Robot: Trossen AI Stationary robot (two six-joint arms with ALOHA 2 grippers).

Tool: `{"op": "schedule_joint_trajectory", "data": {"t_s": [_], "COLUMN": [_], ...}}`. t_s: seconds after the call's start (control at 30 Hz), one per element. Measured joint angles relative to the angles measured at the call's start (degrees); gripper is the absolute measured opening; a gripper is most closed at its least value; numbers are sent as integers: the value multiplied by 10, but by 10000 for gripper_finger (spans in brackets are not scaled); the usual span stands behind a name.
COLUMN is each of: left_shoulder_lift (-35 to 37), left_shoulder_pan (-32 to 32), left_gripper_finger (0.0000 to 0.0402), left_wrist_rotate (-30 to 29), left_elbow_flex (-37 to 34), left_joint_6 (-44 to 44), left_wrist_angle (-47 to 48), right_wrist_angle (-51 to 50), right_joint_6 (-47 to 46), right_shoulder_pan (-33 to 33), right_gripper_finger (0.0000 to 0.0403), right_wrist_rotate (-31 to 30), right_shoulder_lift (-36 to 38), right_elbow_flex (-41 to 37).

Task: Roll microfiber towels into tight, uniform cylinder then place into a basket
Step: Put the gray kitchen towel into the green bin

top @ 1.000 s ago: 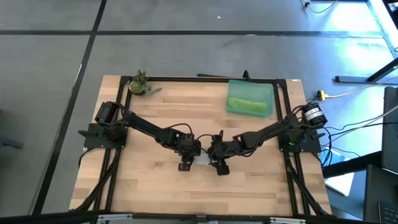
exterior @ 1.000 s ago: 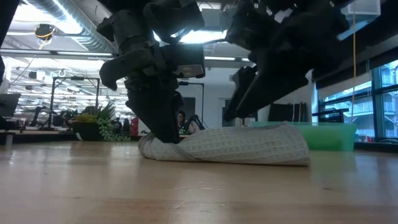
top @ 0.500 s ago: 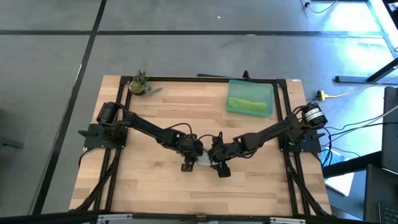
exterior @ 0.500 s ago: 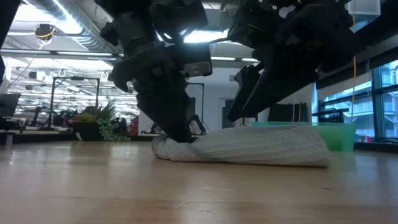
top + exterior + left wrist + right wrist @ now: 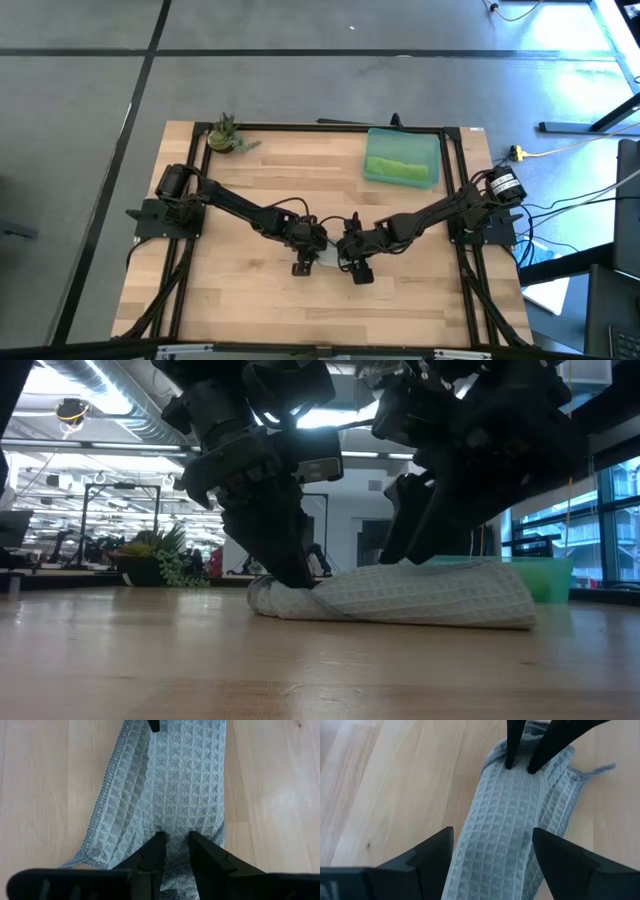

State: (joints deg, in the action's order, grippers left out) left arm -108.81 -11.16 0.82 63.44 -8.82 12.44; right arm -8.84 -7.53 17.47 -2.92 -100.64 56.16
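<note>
The light grey towel (image 5: 420, 598) lies rolled into a loose cylinder on the table's middle (image 5: 325, 258). My left gripper (image 5: 175, 835) is shut on its left end (image 5: 290, 575). My right gripper (image 5: 492, 831) is wide open, its fingers standing astride the roll's right part (image 5: 415, 545). The lime green towel (image 5: 400, 168) lies rolled in the teal basket (image 5: 432, 150) at the far right. My left gripper pinches the roll's left end (image 5: 172, 826) between its two fingers, slanting down from above and along the roll. The bunched layers there dent in at the fingertips. The roll lies on the table. Whether my right gripper touches the roll, I cannot tell.
A small potted plant (image 5: 224, 135) stands at the far left corner. Bare wood lies along the table's near side (image 5: 320, 310). The basket also shows behind the roll's right end in the low view (image 5: 545, 575).
My left gripper has gone toward the table's right edge, holding the roll's left end. The whole grey roll has slid that way along the table, keeping its shape. My right gripper has shifted the same way above it, staying open.
</note>
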Motion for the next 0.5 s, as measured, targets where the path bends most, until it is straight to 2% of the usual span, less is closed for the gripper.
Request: {"op": "schedule_joint_trajectory", "data": {"t_s": [0.3, 0.5], "left_shoulder_lift": [1, 1], "left_shoulder_pan": [0, 0], "left_gripper_finger": [86, 86], "left_wrist_rotate": [0, 0], "left_elbow_flex": [1, 1], "left_joint_6": [0, 0], "left_wrist_angle": [-1, -1], "right_wrist_angle": [-8, -30], "right_joint_6": [-12, -12], "right_shoulder_pan": [1, 1], "right_gripper_finger": [273, 273], "right_wrist_rotate": [-1, -46], "right_shoulder_lift": [0, 0], "right_elbow_flex": [0, 0]}}
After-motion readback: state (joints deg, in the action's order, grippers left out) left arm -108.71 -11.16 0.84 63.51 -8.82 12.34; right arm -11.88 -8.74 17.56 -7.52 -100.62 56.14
